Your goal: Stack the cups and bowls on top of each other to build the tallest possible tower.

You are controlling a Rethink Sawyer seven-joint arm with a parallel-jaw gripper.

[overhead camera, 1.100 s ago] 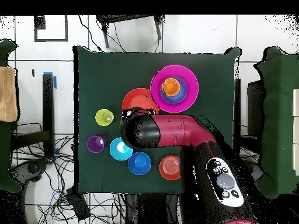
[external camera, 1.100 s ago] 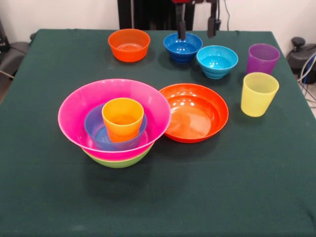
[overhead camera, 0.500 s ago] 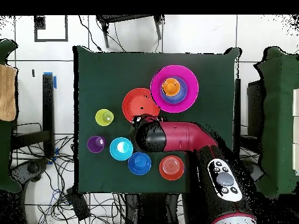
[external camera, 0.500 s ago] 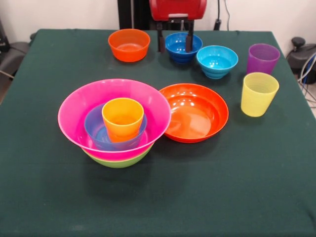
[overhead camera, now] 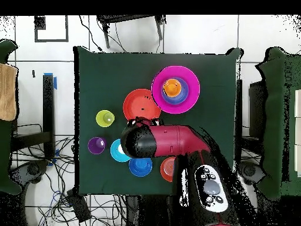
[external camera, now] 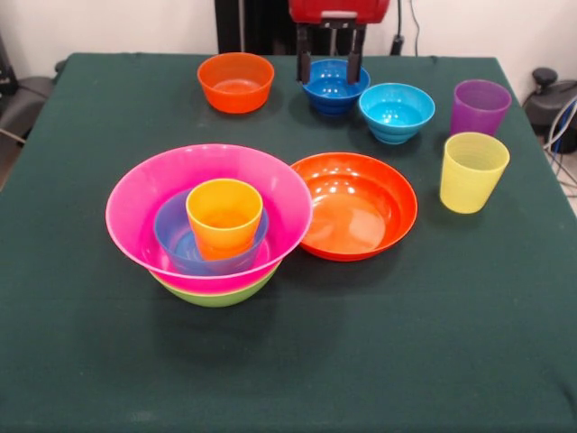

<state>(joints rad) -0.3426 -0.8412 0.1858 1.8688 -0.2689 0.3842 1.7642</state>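
The hand hangs high over the middle of the table, its two dark fingers spread wide, both well above the bowls, with nothing gripped between them. From above, the red and black arm lies across that part of the table and hides the hand itself, covering part of the cyan bowl and part of the small orange bowl. In the front view the small orange bowl stands to the left of the blue one and the cyan bowl just to its right. The purple cup stands upright near the right edge, and the yellow cup stands upright just in front of it, the two apart. The shallow orange bowl sits near the middle of the table, its rim just beside the tower. The tower stands on the left half: the lime green bowl at the bottom, the big pink bowl nested in it, a purplish blue bowl inside that, and the orange cup upright in the purplish blue bowl.
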